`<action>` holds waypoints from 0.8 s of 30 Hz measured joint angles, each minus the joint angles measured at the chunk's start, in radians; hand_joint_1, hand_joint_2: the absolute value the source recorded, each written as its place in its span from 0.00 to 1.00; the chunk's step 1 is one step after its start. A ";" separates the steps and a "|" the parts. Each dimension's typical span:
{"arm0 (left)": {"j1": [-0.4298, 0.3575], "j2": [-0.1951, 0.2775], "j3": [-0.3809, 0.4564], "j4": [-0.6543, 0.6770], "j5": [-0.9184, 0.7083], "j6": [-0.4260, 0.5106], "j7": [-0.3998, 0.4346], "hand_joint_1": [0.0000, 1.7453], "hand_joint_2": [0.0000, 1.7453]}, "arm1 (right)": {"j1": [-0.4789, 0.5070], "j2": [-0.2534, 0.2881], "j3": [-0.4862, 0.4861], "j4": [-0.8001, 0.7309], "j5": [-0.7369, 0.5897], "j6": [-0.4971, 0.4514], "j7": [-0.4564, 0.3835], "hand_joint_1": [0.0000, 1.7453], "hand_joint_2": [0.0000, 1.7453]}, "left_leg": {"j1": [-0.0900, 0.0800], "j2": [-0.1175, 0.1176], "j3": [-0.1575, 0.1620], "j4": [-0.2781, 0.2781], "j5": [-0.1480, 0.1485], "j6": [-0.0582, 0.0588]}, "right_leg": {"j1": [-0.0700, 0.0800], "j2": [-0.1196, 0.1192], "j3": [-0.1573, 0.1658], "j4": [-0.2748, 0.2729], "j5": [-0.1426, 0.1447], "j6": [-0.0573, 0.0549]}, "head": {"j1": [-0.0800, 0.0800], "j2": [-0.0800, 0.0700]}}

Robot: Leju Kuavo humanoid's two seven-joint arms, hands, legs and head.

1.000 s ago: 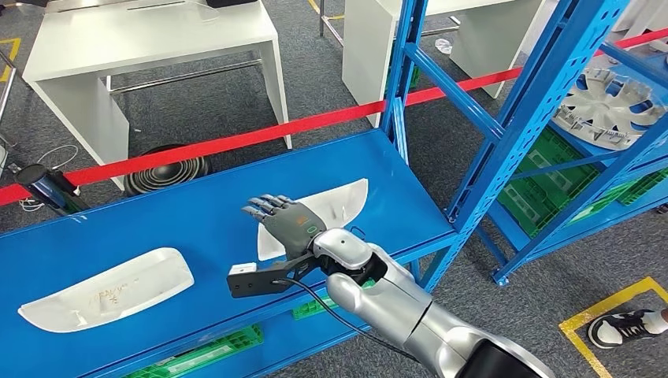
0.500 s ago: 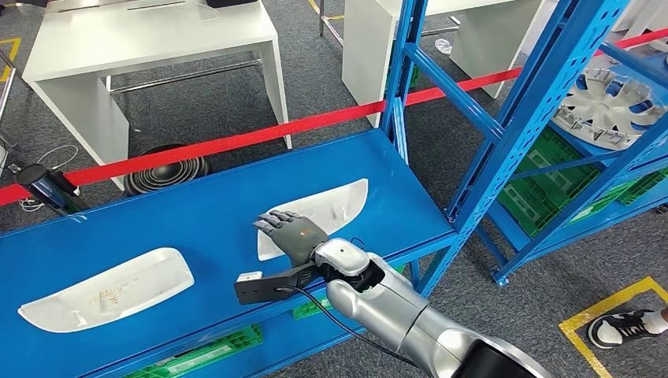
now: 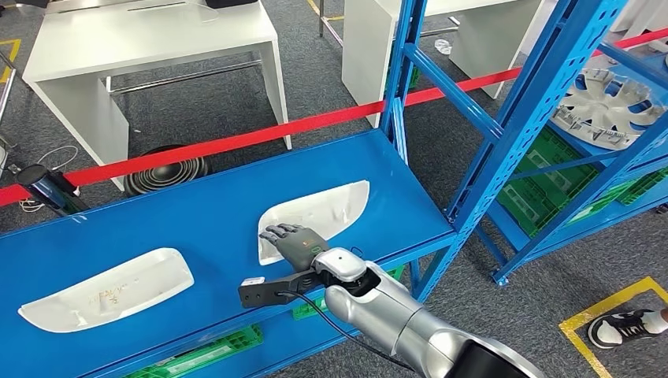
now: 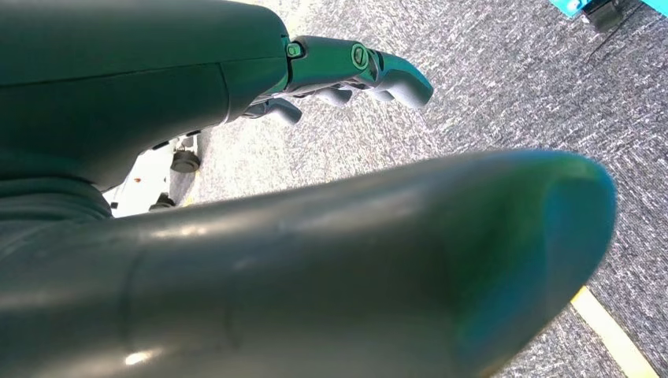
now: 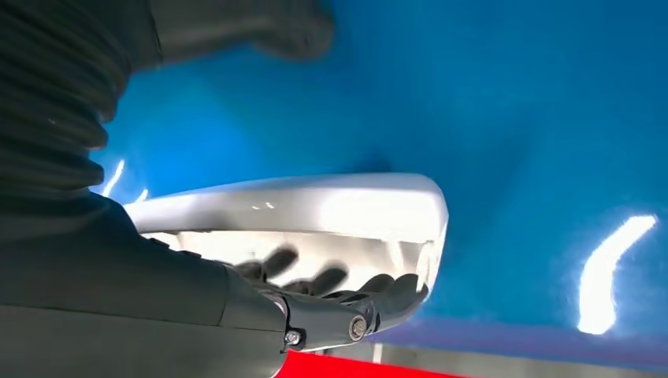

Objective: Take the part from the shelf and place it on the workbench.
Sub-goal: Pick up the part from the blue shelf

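Right hand (image 3: 297,244): lying palm-down on the near end of a white part (image 3: 319,213), fingers (image 5: 331,279) reaching into its hollow; whether they are gripping or merely resting, I cannot tell.

Left hand (image 4: 346,75): hanging over grey carpet, fingers loosely curled, holding nothing.

White part, item one: a long, curved shell lying open side up on the blue shelf (image 3: 213,213), toward the upright post (image 3: 398,87). Probably moulded plastic, so judged light and fairly stiff, with a glossy skin that may be slipping under smooth fingers. The thin rim looks like the best hold: fingers inside the hollow, thumb outside on the near end. Lifted by one end alone, such a long piece may be tipping.

White part, item two (image 3: 106,287): same shape, lying on the same shelf, well apart from the first, on the side away from the post.

Count: white parts, two; hands, two.

Beyond the shelf from the post: a red barrier tape (image 3: 236,142), one; white counters (image 3: 150,35), two; a silver wheel cover (image 3: 610,106) on a neighbouring rack, one.
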 joint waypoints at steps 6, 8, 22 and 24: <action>0.000 -0.001 0.000 0.000 0.000 0.000 -0.001 0.00 0.00 | -0.003 0.006 0.000 0.033 0.001 -0.006 0.004 1.00 1.00 | 0.000 0.000 0.001 0.000 0.000 0.000 | 0.000 0.000 0.001 0.000 0.000 0.000 | 0.000 0.000; 0.000 -0.002 0.000 0.000 -0.001 0.000 -0.002 0.00 0.00 | -0.006 0.009 0.000 0.040 0.001 -0.010 0.004 1.00 1.00 | 0.000 0.000 0.001 0.000 0.000 0.000 | 0.000 0.000 0.001 0.000 0.000 0.000 | 0.000 0.000; -0.001 -0.012 0.004 0.000 0.016 0.001 -0.024 0.00 1.00 | -0.024 0.027 0.000 0.063 0.005 -0.030 -0.001 1.00 1.00 | 0.000 0.000 0.005 0.000 0.000 0.000 | 0.000 0.000 0.005 0.000 -0.001 -0.001 | 0.000 0.000; 0.000 -0.016 0.007 0.000 0.020 0.011 -0.021 0.00 1.00 | -0.024 0.027 -0.001 0.065 0.007 -0.031 -0.004 1.00 1.00 | 0.000 0.000 0.006 0.000 0.000 0.000 | 0.000 0.000 0.005 0.000 -0.001 -0.001 | 0.000 0.000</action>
